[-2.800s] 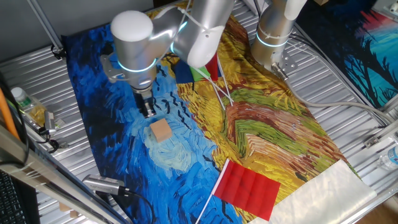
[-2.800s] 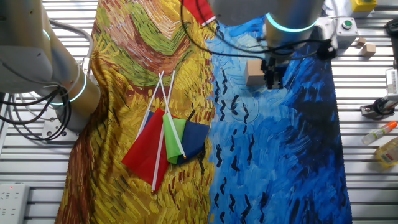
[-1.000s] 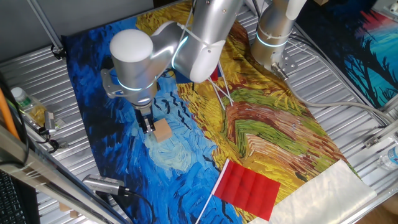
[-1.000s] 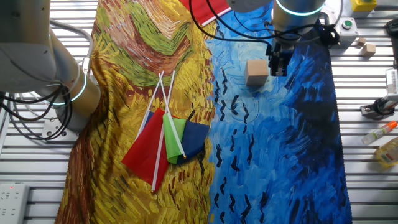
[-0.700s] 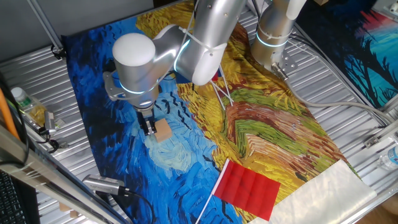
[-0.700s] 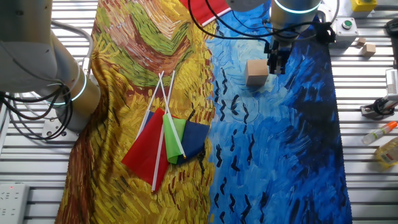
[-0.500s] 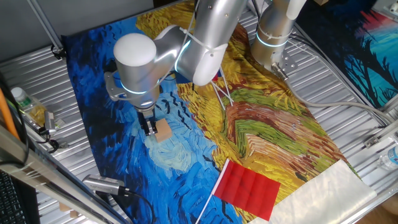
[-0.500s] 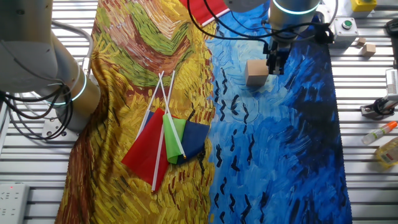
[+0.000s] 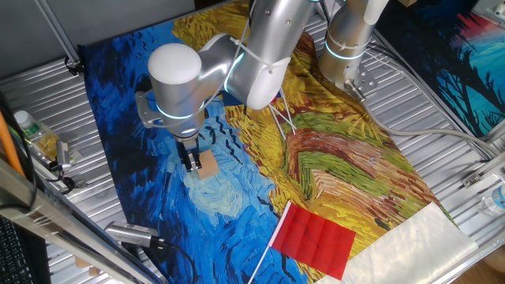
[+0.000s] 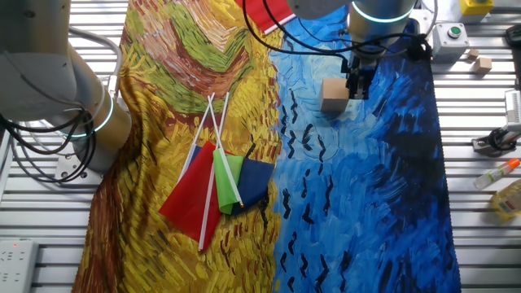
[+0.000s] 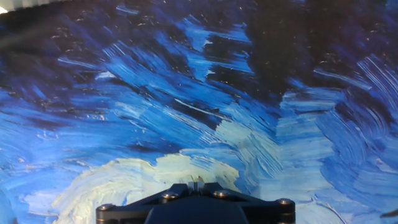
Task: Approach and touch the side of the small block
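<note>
On the blue half of the painted cloth, the small block sat flat, a plain tan wooden cube. Gripper stood upright at the block's side, tips down near the cloth. From one fixed view the fingers looked pressed against the cube's left face; from the other fixed view the gripper stood just to the right of the small block, touching or next to touching. Could not tell true contact from either camera.

Fingers appeared drawn together, nothing between them. The hand view confirmed it: only the dark gripper base at the bottom edge, jaws meeting at a thin centre seam, blue and cream brushstrokes beyond. The block did not show in that view.

Room around the block: open blue cloth on the sides away from the gripper. A bundle of small flags on white sticks, red, green and dark blue, lay well apart on the yellow half. A larger red flag lay near the cloth's corner, also well apart. Ribbed metal table showed past the cloth edge, with two small wooden cubes and bottles out there. A second robot arm's base stood at the yellow side.
</note>
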Motion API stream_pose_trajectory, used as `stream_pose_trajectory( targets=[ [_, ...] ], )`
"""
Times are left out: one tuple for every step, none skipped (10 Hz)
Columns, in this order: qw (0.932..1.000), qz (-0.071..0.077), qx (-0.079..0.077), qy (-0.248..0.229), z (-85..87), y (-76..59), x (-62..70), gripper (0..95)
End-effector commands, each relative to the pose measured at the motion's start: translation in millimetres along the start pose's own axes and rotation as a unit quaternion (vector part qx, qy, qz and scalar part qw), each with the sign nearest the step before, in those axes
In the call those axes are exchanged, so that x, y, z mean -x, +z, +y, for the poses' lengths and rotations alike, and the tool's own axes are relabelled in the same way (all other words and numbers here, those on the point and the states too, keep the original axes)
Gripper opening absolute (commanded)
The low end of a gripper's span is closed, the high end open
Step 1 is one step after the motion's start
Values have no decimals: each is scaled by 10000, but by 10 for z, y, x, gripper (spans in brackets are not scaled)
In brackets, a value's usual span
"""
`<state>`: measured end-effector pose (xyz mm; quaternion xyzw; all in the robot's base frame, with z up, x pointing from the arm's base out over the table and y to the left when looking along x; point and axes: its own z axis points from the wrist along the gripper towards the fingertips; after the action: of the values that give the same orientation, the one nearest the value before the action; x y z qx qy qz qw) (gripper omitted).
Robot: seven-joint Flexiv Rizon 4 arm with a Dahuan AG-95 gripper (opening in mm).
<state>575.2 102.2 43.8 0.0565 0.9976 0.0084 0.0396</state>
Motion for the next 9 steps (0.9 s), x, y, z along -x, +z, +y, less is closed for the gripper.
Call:
stream_pose_trajectory(
  targets=[
    [10000, -37, -4, -13, -1, -1, 13, 0],
    [10000, -40, -4, -22, 0, -19, 27, 0],
    [10000, -41, -14, -37, 5, -36, 50, 0],
    [10000, -44, -32, -29, 25, -57, 101, 0],
    [10000, -42, -33, -24, 31, -61, 115, 0],
    [10000, -36, -50, -21, 47, -75, 160, 0],
    [10000, -21, -50, -54, 38, -106, 203, 0],
    [10000, -10, -51, -72, 26, -136, 226, 0],
    [9999, 4, -51, -97, 10, -170, 254, 0]
  ],
)
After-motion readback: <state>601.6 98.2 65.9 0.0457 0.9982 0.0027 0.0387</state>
